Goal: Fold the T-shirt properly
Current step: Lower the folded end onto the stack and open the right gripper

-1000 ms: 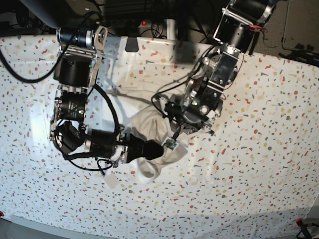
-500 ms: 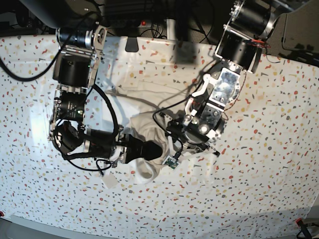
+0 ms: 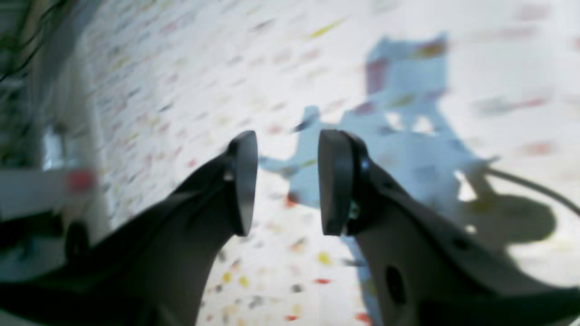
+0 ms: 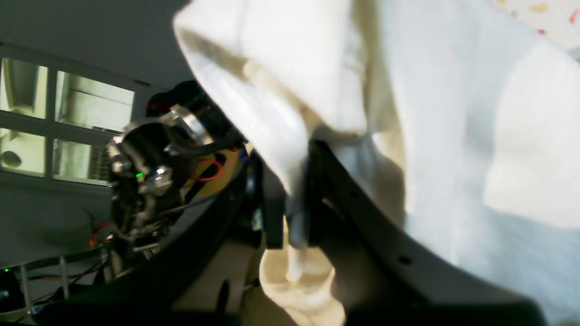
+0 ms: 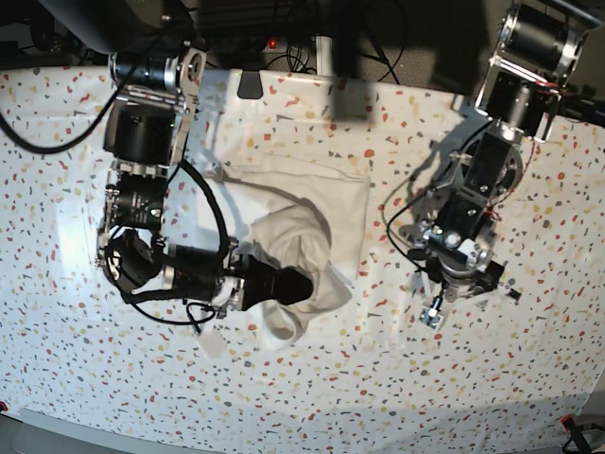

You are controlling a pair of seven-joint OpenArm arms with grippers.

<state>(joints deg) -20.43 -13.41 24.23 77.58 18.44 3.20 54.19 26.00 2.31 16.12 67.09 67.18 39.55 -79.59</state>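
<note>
My right gripper (image 4: 287,203) is clamped on a fold of the T-shirt (image 5: 302,227), which lies bunched mid-desk (image 5: 529,359). My left gripper (image 3: 287,181) hangs open and empty above the speckled cover, apart from the shirt.

The shirt (image 5: 302,222) is plain white with cream folds; the table cover (image 5: 529,359) is white, flecked red, yellow, orange and grey; both arms are black

One T-shirt (image 5: 302,222), two grippers — left gripper (image 3: 287,181), right gripper (image 4: 290,199), one table cover (image 5: 529,359)
</note>
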